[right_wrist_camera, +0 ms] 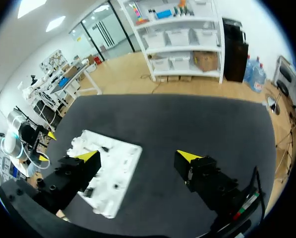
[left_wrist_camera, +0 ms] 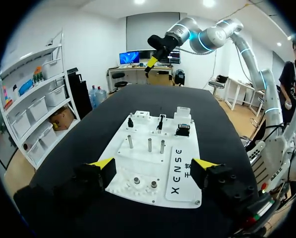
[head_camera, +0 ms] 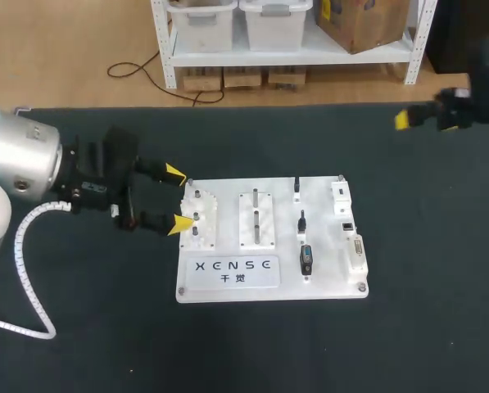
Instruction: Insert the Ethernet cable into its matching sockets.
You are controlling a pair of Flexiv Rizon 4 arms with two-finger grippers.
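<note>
A white connector board [head_camera: 228, 282] lies mid-table. Two small black plugs [head_camera: 302, 221] and a black module [head_camera: 306, 260] stand on its right half, with white socket blocks [head_camera: 341, 196] along the right edge. No loose cable shows. My left gripper [head_camera: 178, 199] is open at the board's left edge, its yellow tips either side of a white peg block [head_camera: 199, 219]. In the left wrist view the gripper [left_wrist_camera: 152, 163] straddles the board's near end [left_wrist_camera: 180, 183]. My right gripper [head_camera: 424, 119] hovers open, high over the far right; in its view the gripper [right_wrist_camera: 138, 156] is empty and the board [right_wrist_camera: 115, 171] lies below.
A white block [head_camera: 257, 218] with three upright metal pegs stands in the board's middle. Dark table cloth [head_camera: 424, 311] surrounds the board on all sides. My right arm [left_wrist_camera: 207, 37] arches above the table's far end in the left wrist view.
</note>
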